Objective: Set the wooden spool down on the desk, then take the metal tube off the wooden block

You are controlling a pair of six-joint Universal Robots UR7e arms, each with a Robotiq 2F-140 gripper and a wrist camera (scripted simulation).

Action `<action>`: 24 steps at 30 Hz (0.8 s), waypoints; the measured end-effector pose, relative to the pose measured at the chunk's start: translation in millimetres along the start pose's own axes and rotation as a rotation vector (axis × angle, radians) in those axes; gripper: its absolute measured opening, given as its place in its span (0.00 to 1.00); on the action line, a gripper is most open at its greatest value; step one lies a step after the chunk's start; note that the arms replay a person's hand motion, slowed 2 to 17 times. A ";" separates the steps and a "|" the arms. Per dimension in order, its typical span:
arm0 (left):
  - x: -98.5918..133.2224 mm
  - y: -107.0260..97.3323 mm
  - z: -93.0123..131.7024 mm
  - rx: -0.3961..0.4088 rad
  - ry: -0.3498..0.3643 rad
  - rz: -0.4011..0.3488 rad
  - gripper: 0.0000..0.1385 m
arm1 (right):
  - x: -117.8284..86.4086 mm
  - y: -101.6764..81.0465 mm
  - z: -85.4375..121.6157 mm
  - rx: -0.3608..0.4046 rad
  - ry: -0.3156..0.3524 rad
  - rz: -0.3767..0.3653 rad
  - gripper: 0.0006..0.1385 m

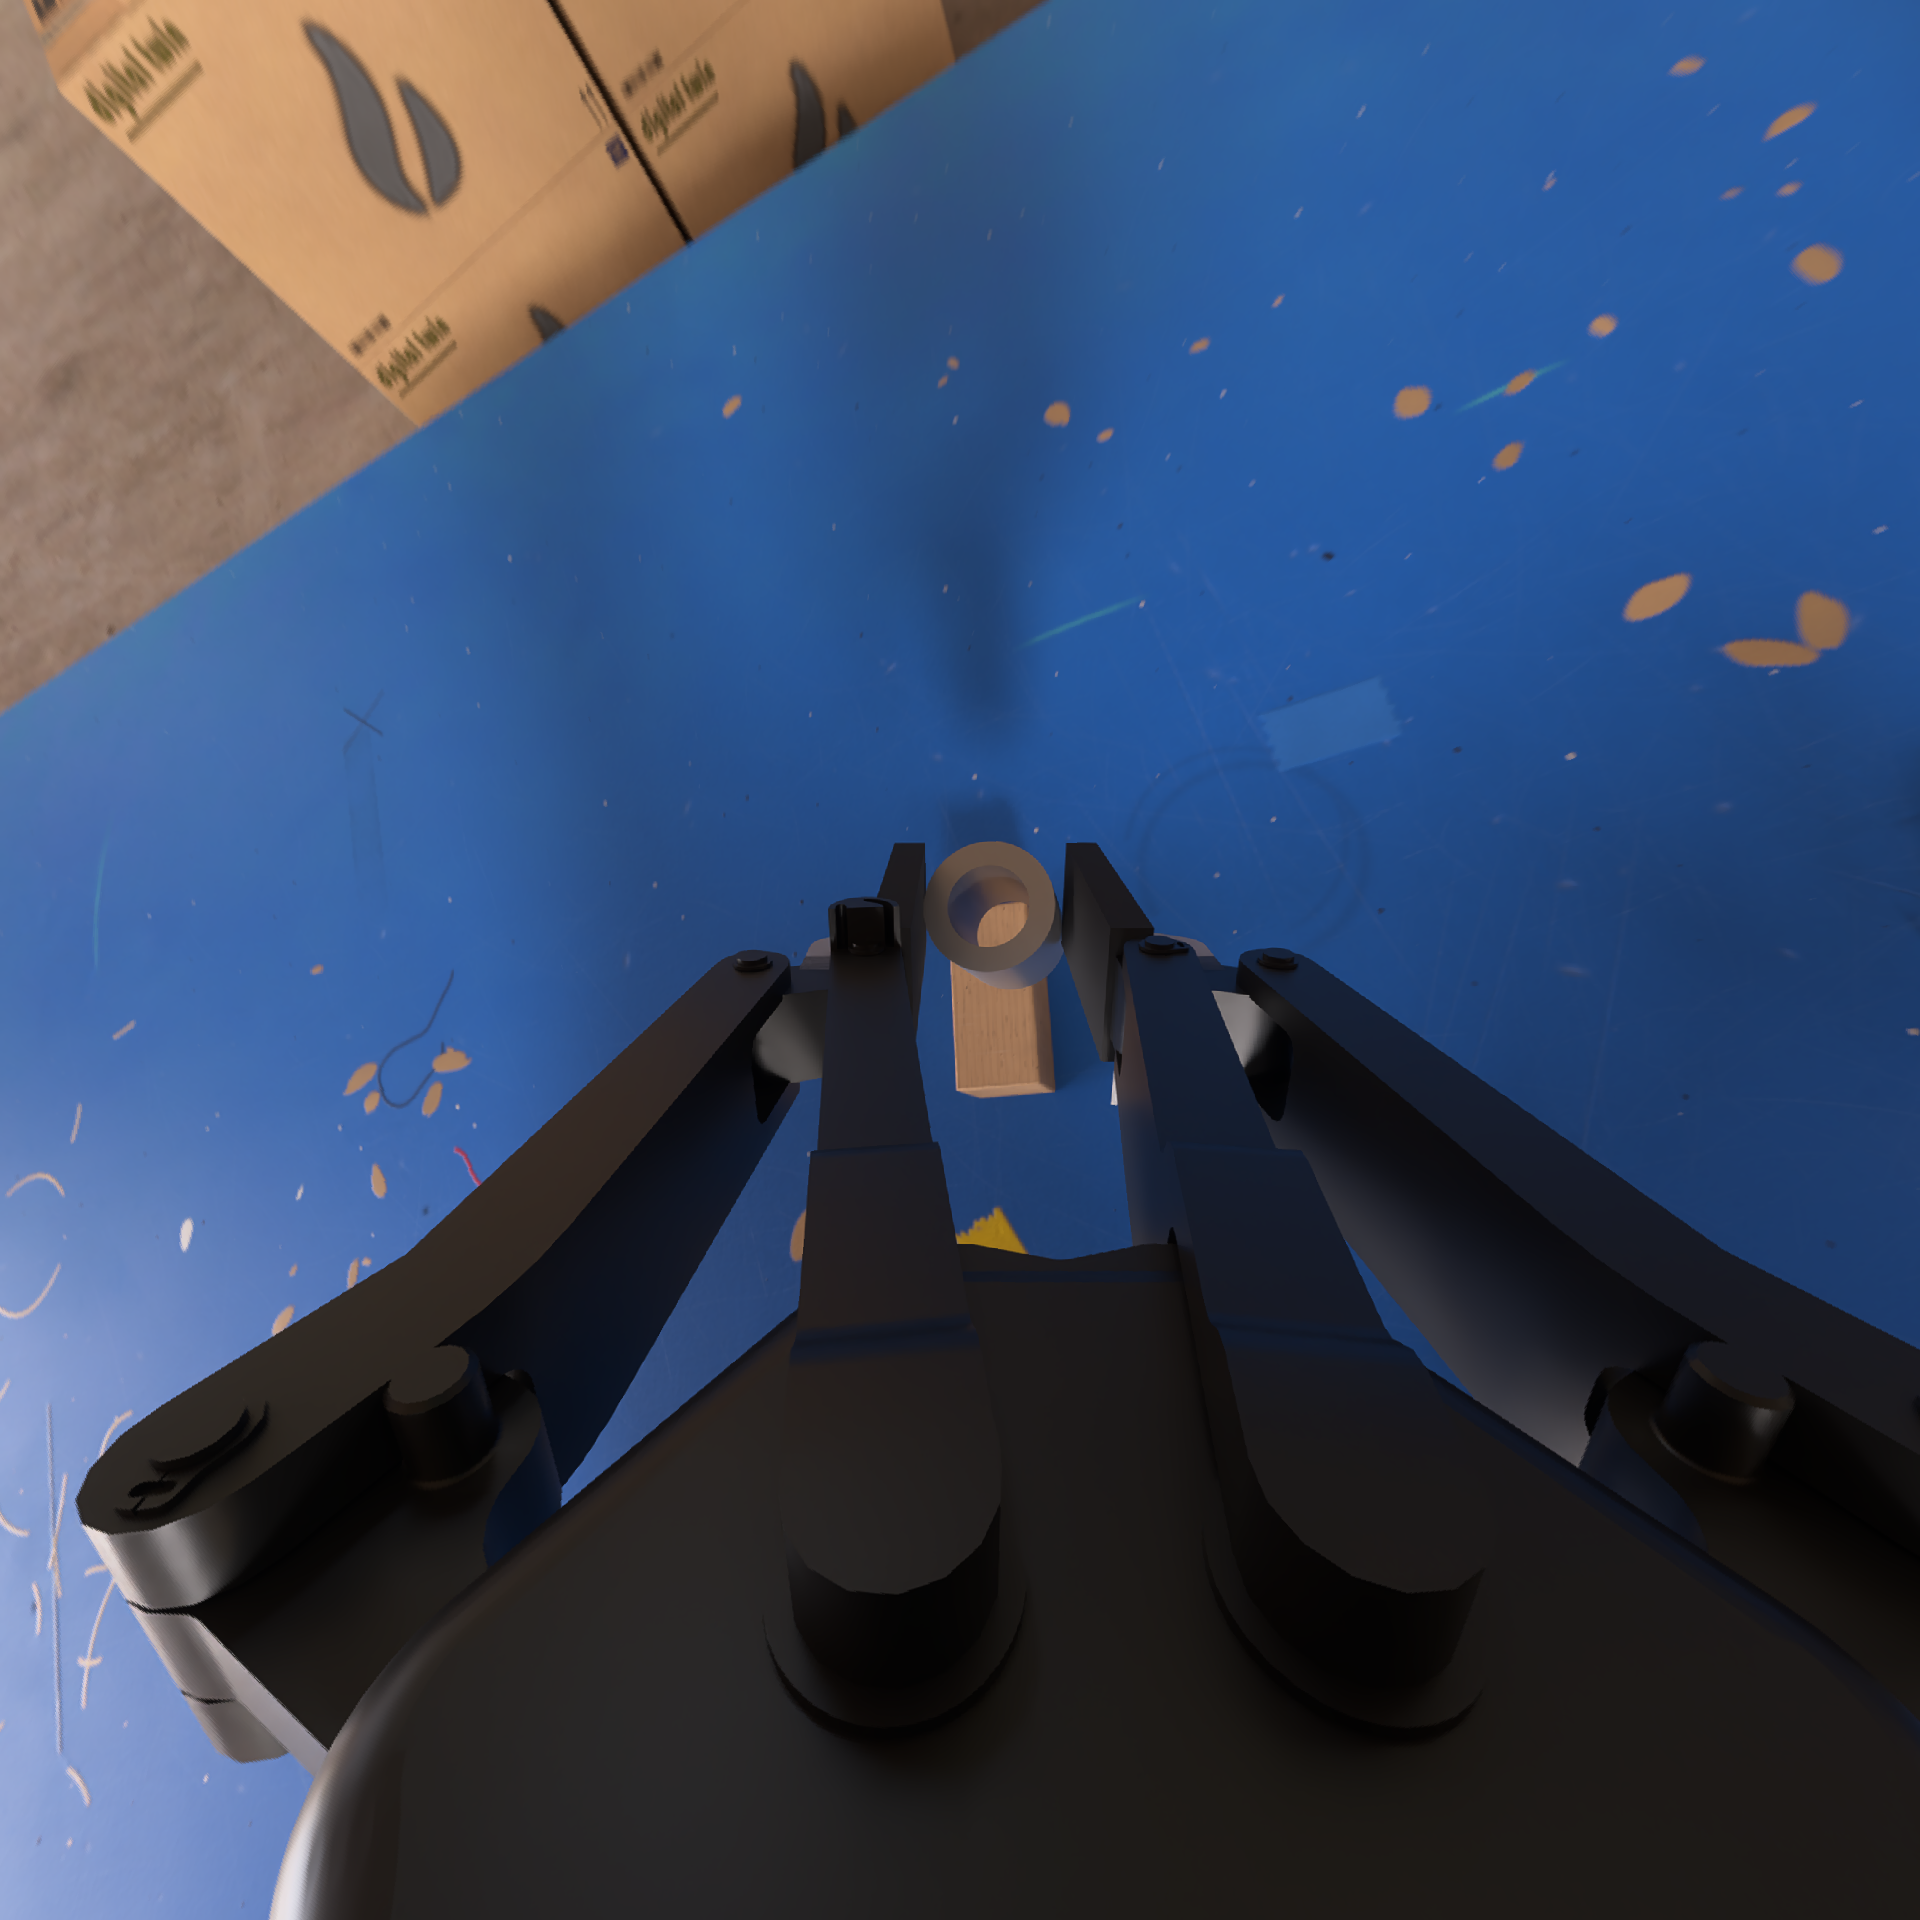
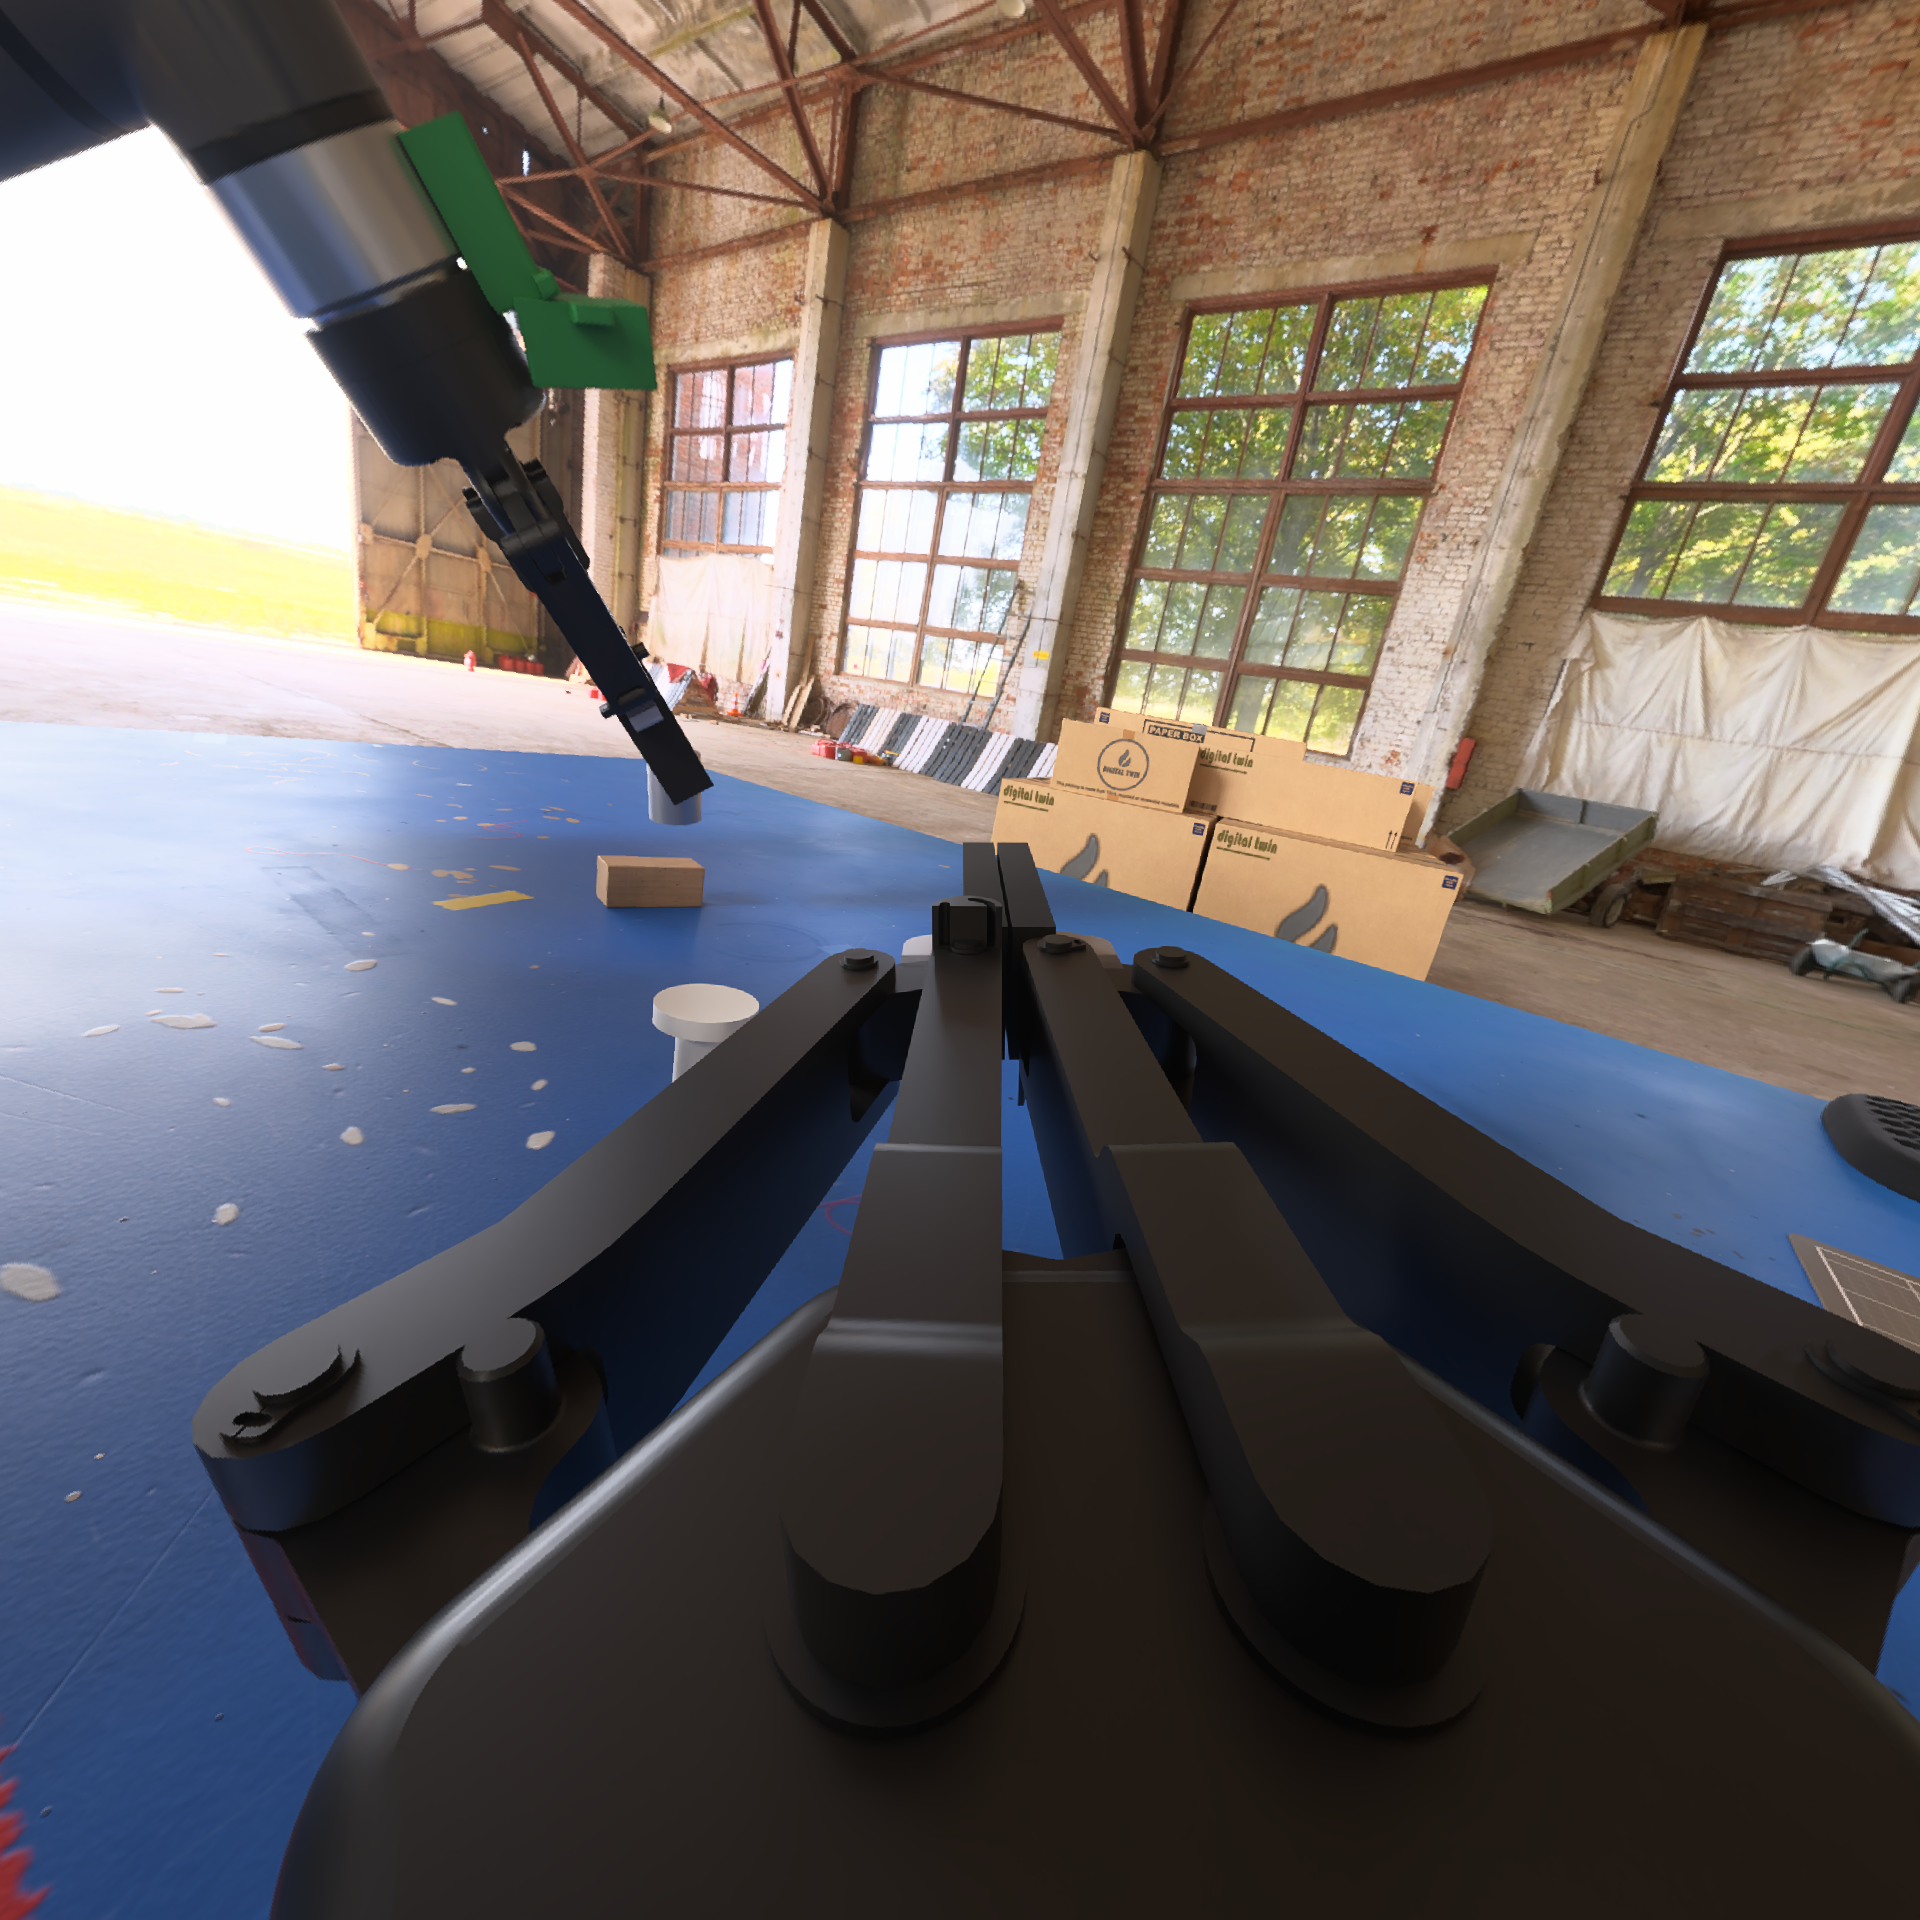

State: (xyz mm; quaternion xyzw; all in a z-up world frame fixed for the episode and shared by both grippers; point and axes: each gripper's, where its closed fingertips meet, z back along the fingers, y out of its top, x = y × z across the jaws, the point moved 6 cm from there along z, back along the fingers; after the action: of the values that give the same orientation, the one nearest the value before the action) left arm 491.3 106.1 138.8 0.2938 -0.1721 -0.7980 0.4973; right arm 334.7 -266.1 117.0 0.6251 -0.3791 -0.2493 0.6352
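My left gripper [image 1: 992,883] is shut on the metal tube [image 1: 992,920], a short grey ring seen end-on between its fingertips. The wooden block [image 1: 1003,1039] lies on the blue desk [image 1: 623,727] just below the tube. In the right wrist view the left gripper [image 2: 675,774] holds the tube [image 2: 673,805] in the air, a little above and apart from the block [image 2: 649,881]. My right gripper [image 2: 1000,883] is shut and empty above the desk. The pale spool [image 2: 704,1023] stands upright on the desk left of it, partly hidden by its linkage.
Cardboard boxes [image 2: 1226,831] stand on the floor past the desk's far edge; they also show in the left wrist view [image 1: 395,177]. A dark vented object [image 2: 1881,1143] and a grey gridded pad [image 2: 1870,1288] lie at the desk's right edge. Paint flecks mark the desk.
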 end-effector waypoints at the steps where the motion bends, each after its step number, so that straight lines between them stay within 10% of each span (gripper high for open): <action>1: 1.9 2.5 4.2 0.020 0.000 -0.006 0.26 | 0.1 0.1 0.1 0.001 -0.001 0.000 0.00; 24: 79.8 44.6 87.1 0.333 -0.140 -0.209 0.26 | 0.3 0.7 0.4 0.007 0.002 -0.007 0.00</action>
State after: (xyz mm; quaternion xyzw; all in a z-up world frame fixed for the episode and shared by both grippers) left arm 439.9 13.2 207.3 0.3320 -0.3044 -0.8242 0.3433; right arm 334.4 -266.5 117.7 0.6289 -0.3769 -0.2496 0.6326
